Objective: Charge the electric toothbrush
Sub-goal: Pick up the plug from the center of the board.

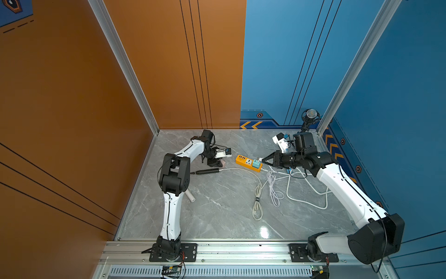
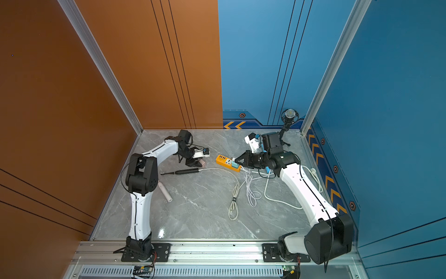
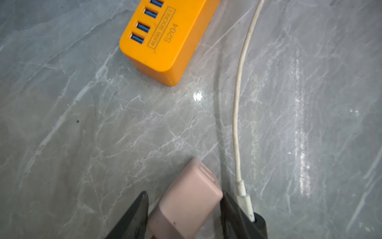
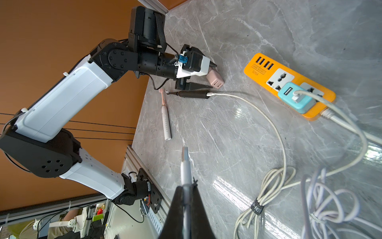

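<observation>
White-and-pink electric toothbrush (image 4: pixel 166 122) lies flat on the grey marble table (image 4: pixel 227 134), near the left arm's elbow.

Just past its brush head lies a black toothbrush (image 4: pixel 194 94) with a white cable in its end. The left gripper (image 3: pixel 185 194) straddles a pink adapter (image 3: pixel 186 202), one finger against it; whether it grips cannot be told. The right gripper (image 4: pixel 187 186) is clamped on a white USB plug (image 4: pixel 185 163). Farther off, the orange power strip (image 4: pixel 254 68) carries a teal adapter (image 4: pixel 295 97).

Orange wall (image 1: pixel 72 96), blue wall (image 1: pixel 398 96), grey marble tabletop (image 1: pixel 217 217).
</observation>
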### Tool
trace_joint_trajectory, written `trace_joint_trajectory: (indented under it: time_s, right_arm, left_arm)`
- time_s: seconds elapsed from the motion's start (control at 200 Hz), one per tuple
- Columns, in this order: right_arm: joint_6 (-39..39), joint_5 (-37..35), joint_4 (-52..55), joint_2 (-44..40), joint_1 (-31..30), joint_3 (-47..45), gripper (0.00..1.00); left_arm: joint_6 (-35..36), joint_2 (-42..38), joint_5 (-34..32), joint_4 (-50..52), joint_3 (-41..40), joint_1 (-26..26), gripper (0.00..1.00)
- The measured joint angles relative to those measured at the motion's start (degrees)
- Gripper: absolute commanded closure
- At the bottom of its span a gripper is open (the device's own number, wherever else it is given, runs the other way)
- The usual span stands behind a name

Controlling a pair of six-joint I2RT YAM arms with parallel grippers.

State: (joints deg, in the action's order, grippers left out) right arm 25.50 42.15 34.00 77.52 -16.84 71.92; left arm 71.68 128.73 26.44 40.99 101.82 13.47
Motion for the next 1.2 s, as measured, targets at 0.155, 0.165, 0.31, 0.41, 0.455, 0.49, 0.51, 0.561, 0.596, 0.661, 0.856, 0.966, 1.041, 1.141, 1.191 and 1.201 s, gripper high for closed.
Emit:
trace_joint_trajectory:
  time_s: [0.155, 0.165, 0.31, 0.41, 0.455, 0.49, 0.51, 0.561, 0.596, 0.661, 0.856, 0.966, 1.041, 1.141, 1.191, 1.201]
  right_arm:
    - [0.0, 0.0, 0.0, 0.2, 0.0, 0.0, 0.99]
    - [0.0, 0.0, 0.02, 0.22, 0.0, 0.0, 0.99]
    - [0.02, 0.0, 0.04, 0.28, -0.04, 0.0, 0.99]
    - [0.02, 0.0, 0.04, 0.39, -0.07, 0.0, 0.99]
    - [0.02, 0.0, 0.04, 0.5, -0.07, 0.0, 0.99]
    - [0.02, 0.0, 0.07, 0.61, -0.09, 0.0, 0.99]
    - [0.04, 0.0, 0.07, 0.66, -0.11, 0.0, 0.99]
    - [0.04, 0.0, 0.07, 0.79, -0.11, 0.0, 0.99]
    - [0.04, 0.0, 0.07, 0.85, -0.11, 0.0, 0.99]
    - [0.22, 0.0, 0.07, 0.98, -0.09, 0.0, 0.99]
    - [-0.04, 2.27, 1.25, 3.85, 1.33, 1.88, 0.99]
    - [-1.18, 4.66, 2.89, 7.37, 1.6, 5.07, 0.99]
    - [-1.64, 6.14, 3.45, 8.63, 0.98, 6.25, 0.99]
    - [-1.66, 7.96, 3.65, 9.29, -0.68, 6.86, 0.99]
    - [-1.53, 8.76, 3.72, 9.31, -1.75, 6.97, 0.99]
    - [-1.51, 8.9, 3.74, 9.31, -2.03, 7.02, 0.99]
  left_arm:
    - [0.11, 0.46, -0.02, 0.0, 0.0, 0.0, 0.55]
    - [0.09, 0.46, -0.02, 0.0, 0.0, 0.0, 0.55]
    - [0.09, 0.46, 0.02, 0.0, 0.0, 0.02, 0.63]
    - [-0.11, 0.46, 0.48, 0.0, 0.0, 0.09, 0.7]
    - [-0.22, 0.46, 0.66, 0.0, 0.0, 0.11, 0.71]
    - [-0.35, 0.46, 0.76, 0.0, 0.0, 0.15, 0.73]
    - [-0.39, 0.46, 0.81, 0.0, 0.0, 0.15, 0.74]
    - [-0.44, 0.5, 0.83, 0.0, 0.0, 0.22, 0.75]
    - [-0.59, 0.5, 0.9, 0.0, 0.0, 0.26, 0.76]
    - [-0.92, 0.5, 1.33, 0.02, 0.02, 0.42, 0.77]
    - [-3.34, -1.51, 5.18, 0.17, -0.42, 0.87, 0.84]
    - [-4.92, -8.83, 7.48, 0.39, -3.15, 1.79, 0.87]
    - [-5.84, -16.2, 8.81, 0.22, -5.62, 3.08, 0.89]
    - [-6.75, -26.12, 10.71, -0.02, -9.49, 5.55, 0.92]
    - [-7.23, -30.16, 11.89, 0.0, -11.39, 6.78, 0.92]
    - [-7.32, -30.71, 12.11, -0.02, -11.65, 6.95, 0.93]
